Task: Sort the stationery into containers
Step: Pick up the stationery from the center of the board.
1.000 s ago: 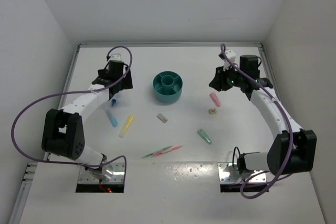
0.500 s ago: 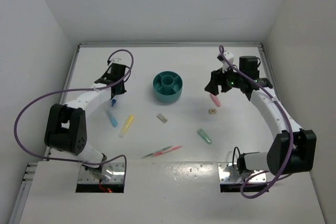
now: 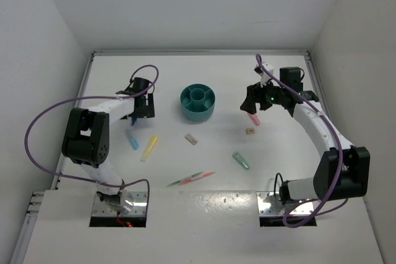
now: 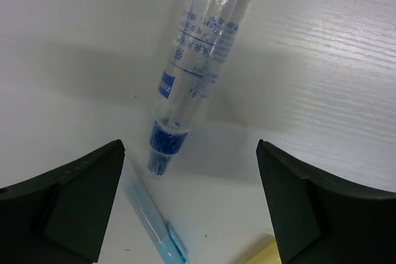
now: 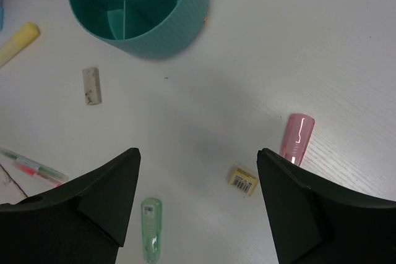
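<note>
The teal bowl (image 3: pixel 198 113) is round, with a finely ribbed wall, a central cup and a divided ring around it. Left of the bowl, the left gripper (image 4: pixel 189 148) hangs spread over a clear tube (image 4: pixel 198 66) with blue print and a blue cap; the tube lies flat, untouched. Right of the bowl, the right gripper (image 5: pixel 198 153) is also spread wide, near a glossy pink marker (image 5: pixel 297 137) and a small beige eraser (image 5: pixel 242 179) bearing a barcode label.

Enclosed white work cell.
White wood-grain table (image 3: pixel 204 78); plain white walls (image 3: pixel 198 10) at 9, 12 and 3 o'clock; soft, even light.
</note>
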You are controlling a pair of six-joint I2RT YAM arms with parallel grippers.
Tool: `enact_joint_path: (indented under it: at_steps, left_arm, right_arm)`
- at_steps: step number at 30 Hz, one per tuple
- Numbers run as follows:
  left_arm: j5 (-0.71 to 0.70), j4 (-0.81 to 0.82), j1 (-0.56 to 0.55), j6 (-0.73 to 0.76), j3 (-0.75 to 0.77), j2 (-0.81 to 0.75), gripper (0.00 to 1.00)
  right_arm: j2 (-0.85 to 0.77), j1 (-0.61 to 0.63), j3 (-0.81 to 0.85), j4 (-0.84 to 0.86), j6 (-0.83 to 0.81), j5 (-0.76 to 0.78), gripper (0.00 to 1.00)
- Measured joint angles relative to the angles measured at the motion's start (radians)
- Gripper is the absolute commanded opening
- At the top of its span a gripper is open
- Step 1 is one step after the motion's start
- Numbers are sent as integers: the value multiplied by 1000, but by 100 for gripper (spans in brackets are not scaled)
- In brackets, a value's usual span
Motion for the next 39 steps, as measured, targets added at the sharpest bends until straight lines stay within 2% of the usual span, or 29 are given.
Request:
enact_joint_path:
  at_steps: [3,13,24,28,29,32,33,34,35,36,37,38,39]
  left_arm:
    - [13,-1,9,6,26,41,84]
    - [135,13,127,19,45,92,70]
    - [252,34,153,50,69,125,35]
    - [272,35,153,59,69,124,24]
    - [282,36,153,58,69,122,23]
    - [334,34,148,46,69,104,12]
    - [358,34,146,35,68,88,2]
    - [383,34,142,25,67,67,0]
    - [414,34,137,7,66,36,0]
    - [448,40,132,-10,66,3,0]
    - [494,48,126,-36,66,-39,0]
    - [539,63,121,-62,66,-82,0]
    - [580,81,120,-93,66,-122,0]
  right_arm:
    - [0,0,0,-1,0,0,77]
    - [0,0,0,-7,0,-1,77]
    - [0,0,0,-7,0,-1,77]
    - [0,0,3,-7,0,-1,77]
    - [0,0,4,-7,0,-1,77]
    - [0,0,5,-7,0,-2,77]
    - [0,0,5,-7,0,-3,74]
    - [0,0,5,-7,-2,-6,70]
    - [0,0,6,-8,-4,-10,60]
    - [0,0,6,-8,-8,-14,45]
    - [1,0,6,-8,-13,-18,15]
    - [1,0,6,-11,-18,-23,6]
    - [1,0,7,-16,-17,-26,1]
